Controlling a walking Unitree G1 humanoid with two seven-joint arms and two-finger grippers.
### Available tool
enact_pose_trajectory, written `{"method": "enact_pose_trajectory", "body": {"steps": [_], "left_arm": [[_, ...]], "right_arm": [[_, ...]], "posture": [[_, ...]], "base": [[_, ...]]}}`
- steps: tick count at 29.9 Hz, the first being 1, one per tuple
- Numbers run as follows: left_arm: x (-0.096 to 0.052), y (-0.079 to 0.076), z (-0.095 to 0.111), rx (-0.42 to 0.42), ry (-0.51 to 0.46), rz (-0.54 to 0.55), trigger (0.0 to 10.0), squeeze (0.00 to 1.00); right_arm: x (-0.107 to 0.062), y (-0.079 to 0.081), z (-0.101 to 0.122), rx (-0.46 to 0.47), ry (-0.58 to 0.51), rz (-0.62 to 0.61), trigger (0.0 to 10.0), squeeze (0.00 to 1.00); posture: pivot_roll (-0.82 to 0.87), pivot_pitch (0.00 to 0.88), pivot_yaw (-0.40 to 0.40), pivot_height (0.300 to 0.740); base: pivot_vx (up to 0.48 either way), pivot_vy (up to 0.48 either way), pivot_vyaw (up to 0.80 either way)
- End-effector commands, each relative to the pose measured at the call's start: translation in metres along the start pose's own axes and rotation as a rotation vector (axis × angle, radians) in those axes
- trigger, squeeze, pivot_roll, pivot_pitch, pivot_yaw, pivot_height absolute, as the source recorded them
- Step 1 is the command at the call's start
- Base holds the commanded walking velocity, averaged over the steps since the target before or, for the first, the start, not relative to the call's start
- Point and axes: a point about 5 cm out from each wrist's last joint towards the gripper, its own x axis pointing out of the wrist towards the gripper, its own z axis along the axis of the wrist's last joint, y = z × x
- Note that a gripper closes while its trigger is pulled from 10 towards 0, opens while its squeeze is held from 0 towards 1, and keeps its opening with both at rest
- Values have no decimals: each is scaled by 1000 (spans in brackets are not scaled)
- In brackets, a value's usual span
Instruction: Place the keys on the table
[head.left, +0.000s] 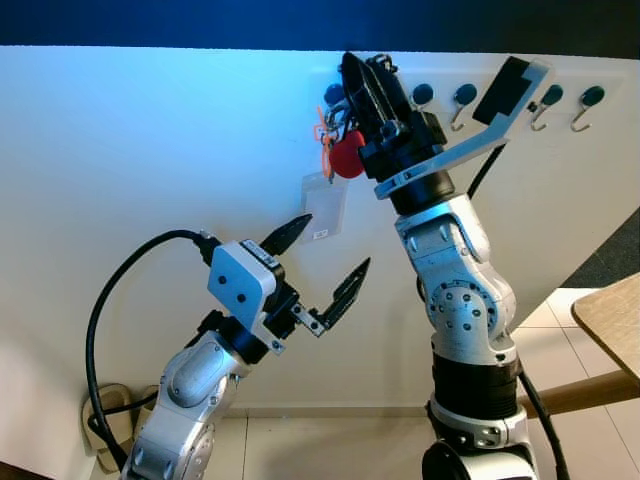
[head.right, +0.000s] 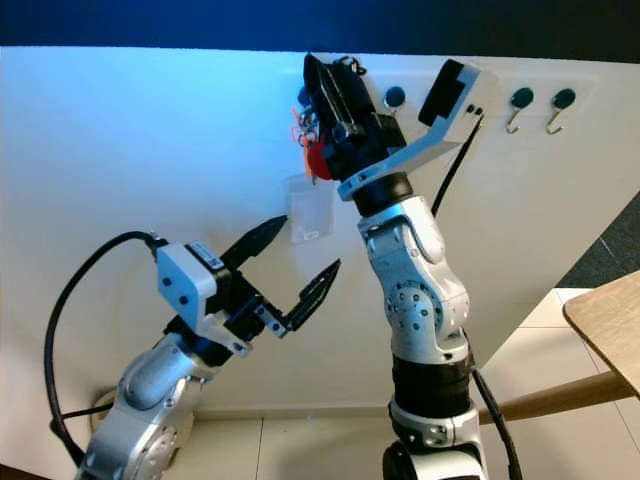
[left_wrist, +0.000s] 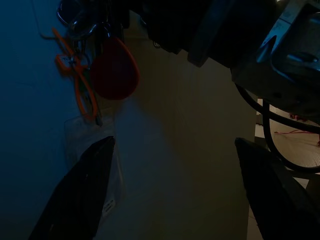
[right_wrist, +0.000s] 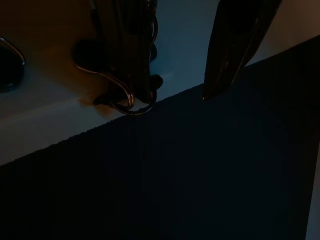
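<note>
Keys (head.left: 335, 150) hang on a wall hook rail (head.left: 560, 75), at its left end, with the bunch's long axis vertical: ring at the top, red fob (head.left: 347, 158) and orange tag beneath, clear card sleeve (head.left: 325, 205) pointing down at the floor. The right gripper (head.left: 365, 85) is raised to the ring. In the right wrist view its fingers (right_wrist: 125, 45) stand apart, one against the metal ring at the hook; whether anything is gripped cannot be told. The left gripper (head.left: 320, 265) waits below the bunch, fingers spread wide, empty.

Judged progress: early. The keys are not yet unhooked. Lifting them off and carrying them to the wooden table (head.left: 612, 318), far right, both remain.
</note>
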Motion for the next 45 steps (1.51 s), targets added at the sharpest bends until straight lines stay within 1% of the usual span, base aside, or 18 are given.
{"method": "enact_pose_trajectory", "body": {"steps": [1, 4, 8, 11, 13, 14, 18, 19, 21, 22, 25, 27, 32, 42, 45], "left_arm": [[0, -2, -2, 7, 13, -15, 10000, 0], [-1, -2, -2, 8, 13, -15, 10000, 0], [-1, -2, -1, 10, 12, -13, 10000, 0], [-1, -2, -2, 6, 12, -12, 10000, 0], [-1, -2, -2, 5, 12, -12, 10000, 0], [-1, -2, -2, 4, 12, -12, 10000, 0], [-1, -3, -2, 3, 12, -11, 10000, 0], [-1, -3, -2, 2, 12, -10, 10000, 0], [-1, -2, -2, 2, 12, -10, 10000, 0], [-1, -2, -2, 2, 13, -9, 10000, 0], [-1, -2, -2, 1, 13, -9, 10000, 0], [-1, -2, -2, 1, 12, -9, 10000, 0], [-1, -2, -2, 0, 11, -10, 10000, 0], [-1, -2, -2, 1, 10, -7, 10000, 0], [-1, -2, -2, 2, 8, -5, 10000, 0]], "right_arm": [[-3, -6, -6, 4, 24, -44, 10000, 0], [-4, -5, -7, -4, 27, -40, 10000, 0], [-7, -4, -10, -37, 39, -30, 10000, 0], [-14, -3, -12, -77, 17, -44, 10000, 0], [-16, -4, -12, -84, 11, -48, 10000, 0], [-21, -7, -12, -95, -6, -73, 10000, 0], [-27, -11, -13, -107, -18, -104, 10000, 0], [-31, -15, -14, -114, -22, -132, 10000, 0], [-33, -16, -15, -117, -23, -144, 10000, 0], [-38, -22, -16, -137, -28, -185, 10000, 0], [-44, -26, -17, -149, -33, -220, 10000, 0], [-45, -27, -17, -150, -34, -227, 10000, 0], [-53, -33, -20, -169, -26, -272, 10000, 0], [-65, -38, -24, -203, -14, -304, 10000, 0], [-73, -41, -29, -227, 10, -307, 10000, 0]], "posture": [[70, 127, -28, 740], [70, 128, -28, 740], [70, 130, -28, 740], [66, 134, -29, 740], [66, 134, -29, 740], [66, 136, -31, 740], [66, 135, -32, 740], [67, 136, -32, 740], [67, 136, -32, 740], [66, 136, -32, 740], [66, 136, -31, 740], [66, 136, -31, 740], [64, 137, -29, 740], [65, 137, -32, 740], [64, 136, -32, 740]], "base": [[0, 0, 0], [0, 0, 0], [0, 0, 0], [0, 0, 0], [0, 0, 0], [0, 0, 0], [0, 0, 0], [0, 0, 0], [0, 0, 0], [0, 0, 0], [0, 0, 0], [0, 0, 0], [0, 0, 0], [0, 0, 0], [0, 0, 0]]}}
